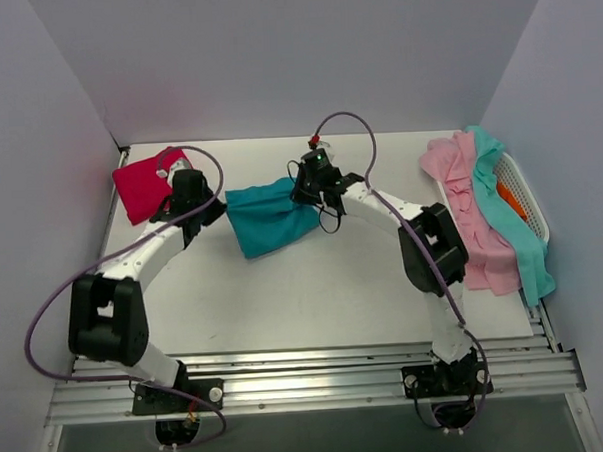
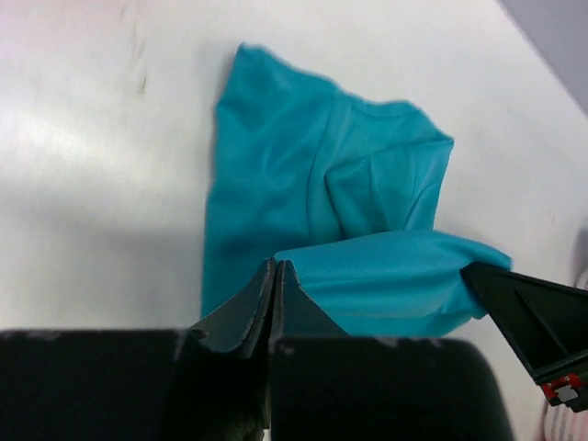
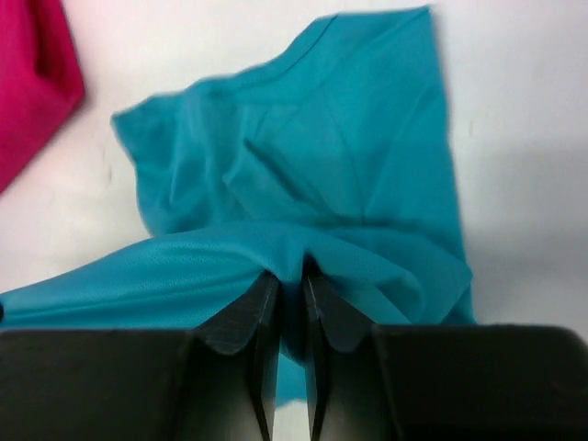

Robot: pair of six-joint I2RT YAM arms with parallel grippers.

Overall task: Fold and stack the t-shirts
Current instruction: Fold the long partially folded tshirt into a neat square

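my left end effector (image 2: 276,268) and right end effector (image 3: 289,274) are each clamped on the soft deep teal cotton t-shirt (image 1: 269,219), holding one edge raised between them. the rest lies crumpled mid-worktop (image 1: 315,295). farther left lies the crimson-red t-shirt (image 1: 140,185). at the right, a pale pink t-shirt (image 1: 471,219) and a light aqua t-shirt (image 1: 517,232) drape over a white slotted plastic basket (image 1: 528,191).

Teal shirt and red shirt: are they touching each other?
Apart. The right wrist view shows bare white table between the teal shirt and the red shirt.
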